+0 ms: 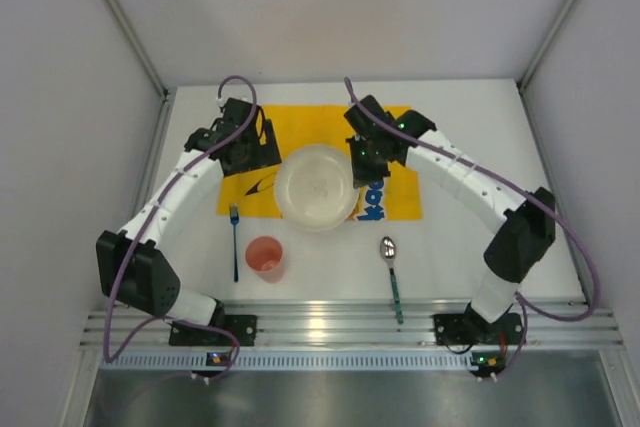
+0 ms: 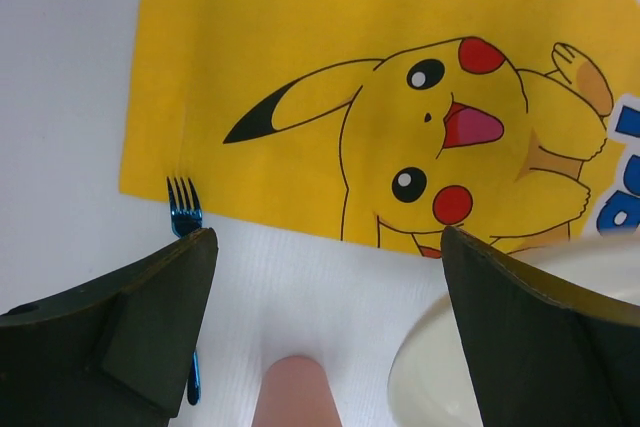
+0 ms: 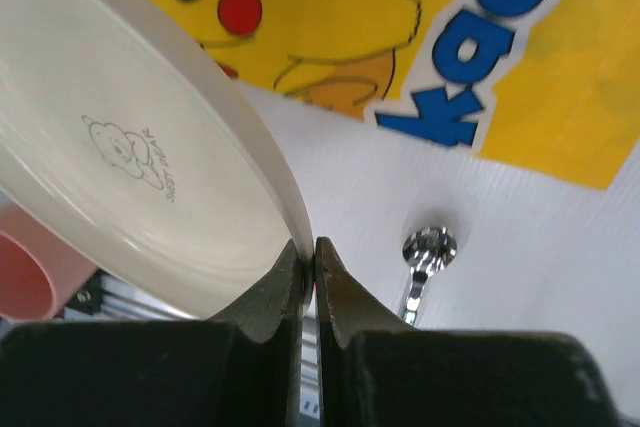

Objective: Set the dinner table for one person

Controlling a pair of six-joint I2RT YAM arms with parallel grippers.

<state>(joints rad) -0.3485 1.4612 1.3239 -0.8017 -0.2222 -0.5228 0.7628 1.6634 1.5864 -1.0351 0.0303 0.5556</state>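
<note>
A white plate point(image 1: 316, 187) hangs over the yellow cartoon placemat point(image 1: 400, 197) on the white dinner table point(image 1: 470, 247). My right gripper point(image 1: 362, 159) is shut on the plate's right rim; the right wrist view shows the rim point(image 3: 290, 209) pinched between the fingers, the plate point(image 3: 120, 157) lifted and tilted. My left gripper point(image 1: 262, 152) is open and empty above the placemat's left part, beside the plate. A blue fork point(image 1: 235, 242) lies left, a pink cup point(image 1: 265, 258) near it, and a spoon point(image 1: 391, 272) on the right.
The left wrist view shows the placemat point(image 2: 300, 57), fork tines point(image 2: 184, 207), cup rim point(image 2: 295, 392) and plate edge point(image 2: 430, 377). An aluminium rail point(image 1: 330, 322) runs along the near edge. White walls enclose the table.
</note>
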